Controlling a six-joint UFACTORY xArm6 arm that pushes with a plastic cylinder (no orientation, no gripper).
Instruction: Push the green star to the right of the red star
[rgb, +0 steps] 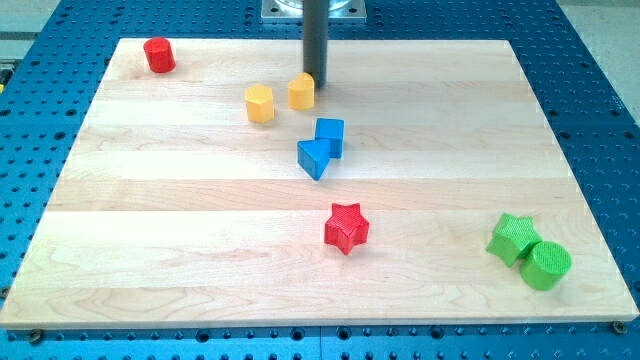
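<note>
The green star (513, 238) lies near the view's lower right, touching a green cylinder (546, 265) at its lower right. The red star (346, 227) lies below the board's middle, well to the left of the green star. My tip (316, 84) is at the view's top centre, just right of a yellow block (301, 91), far from both stars.
A second yellow block (259, 103) lies left of the first. A blue cube (329, 135) and a blue triangular block (313, 158) touch near the middle. A red cylinder (158, 54) sits at the top left. The wooden board (150, 250) has blue perforated table around it.
</note>
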